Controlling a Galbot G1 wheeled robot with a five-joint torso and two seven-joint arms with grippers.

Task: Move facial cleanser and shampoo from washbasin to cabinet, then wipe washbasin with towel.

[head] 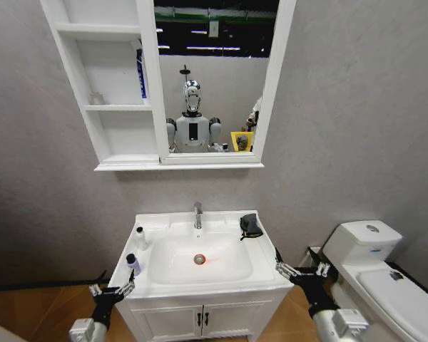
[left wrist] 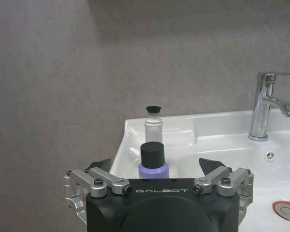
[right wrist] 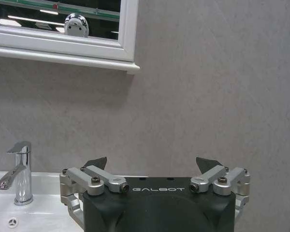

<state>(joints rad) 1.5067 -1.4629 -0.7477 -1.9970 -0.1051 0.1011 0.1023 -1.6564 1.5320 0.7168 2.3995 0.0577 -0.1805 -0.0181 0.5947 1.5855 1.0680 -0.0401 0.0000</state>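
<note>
The cabinet (head: 110, 92) hangs on the wall above, its 3 narrow shelf compartments left of the tall mirror (head: 210, 78); a blue-and-white item already stands at the right edge of the middle compartment. Below it sits the washbasin (head: 235, 274) on a white 2-door vanity (head: 200, 320), with a toilet (head: 385, 278) off to the robot's right.

On the washbasin's left rim stand 2 bottles, both upright, long axes vertical. The purple bottle with a black cap (head: 133, 264) is at the front-left corner; the white bottle with a small black cap (head: 140, 238) stands farther back along the same rim, toward the wall. Which one is the cleanser and which the shampoo cannot be told. The dark towel (head: 250, 226) lies crumpled on the back-right corner, near the chrome tap (head: 197, 215).

The left pincer (head: 114, 291) hangs low beside the front-left corner, jaws spread wide and empty. In the left wrist view the purple bottle (left wrist: 153, 159) sits dead ahead, centred between the open fingers, the white bottle (left wrist: 153, 126) lined up straight behind it. The left arm is clearly the nearer one; a straight advance should bring the purple bottle between the fingers.

The right pincer (head: 297, 271) waits open and empty at the front-right corner, well apart from both bottles.
</note>
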